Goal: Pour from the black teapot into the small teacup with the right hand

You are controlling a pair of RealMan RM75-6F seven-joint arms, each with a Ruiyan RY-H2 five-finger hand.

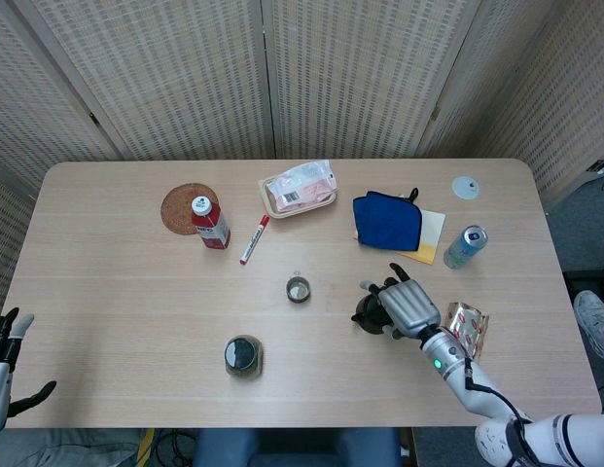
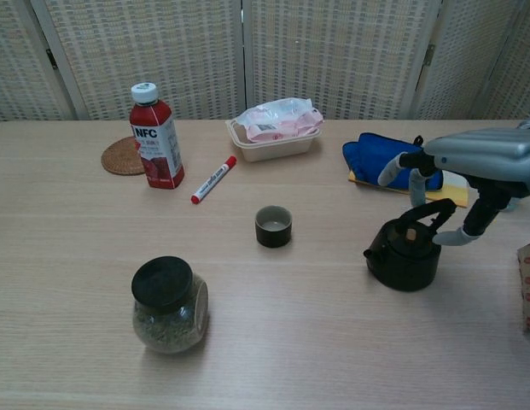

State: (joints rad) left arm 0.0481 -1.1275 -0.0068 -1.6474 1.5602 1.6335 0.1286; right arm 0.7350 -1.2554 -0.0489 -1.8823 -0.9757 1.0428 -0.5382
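Note:
The black teapot (image 1: 368, 313) (image 2: 404, 254) stands upright on the table, right of centre. My right hand (image 1: 408, 306) (image 2: 482, 162) hovers just above it, fingers spread down around the arched handle; the thumb lies by the handle's right end, with no firm hold showing. The small dark teacup (image 1: 299, 289) (image 2: 273, 226) stands alone to the left of the teapot, about a hand's width away. My left hand (image 1: 5, 375) hangs off the table's near left corner, fingers apart and holding nothing.
A black-lidded glass jar (image 1: 243, 356) (image 2: 168, 305) stands near the front edge. Farther back are a red juice bottle (image 1: 210, 223), a red marker (image 1: 254, 239), a food box (image 1: 300, 187) and a blue pouch (image 1: 388, 220). A can (image 1: 465, 247) and a snack packet (image 1: 467, 329) lie right of the teapot.

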